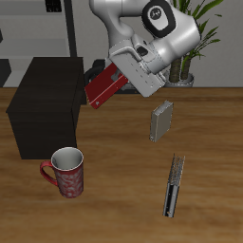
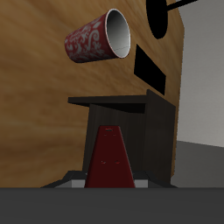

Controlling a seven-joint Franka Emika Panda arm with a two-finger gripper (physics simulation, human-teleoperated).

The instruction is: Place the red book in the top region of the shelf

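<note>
- Exterior view: my gripper [image 1: 112,78] is clamped on the red book [image 1: 103,86], held tilted in the air just beside the shelf [image 1: 43,109], near its top far corner.
- Wrist view: book [image 2: 109,157] points toward the shelf's top [image 2: 122,101]; not over it yet, I judge.
- Risk: book's low edge could clip the shelf's edge if I go across w/o more height.
- Risk: tilted release, so the book slides off toward the mug [image 1: 66,172].
</note>
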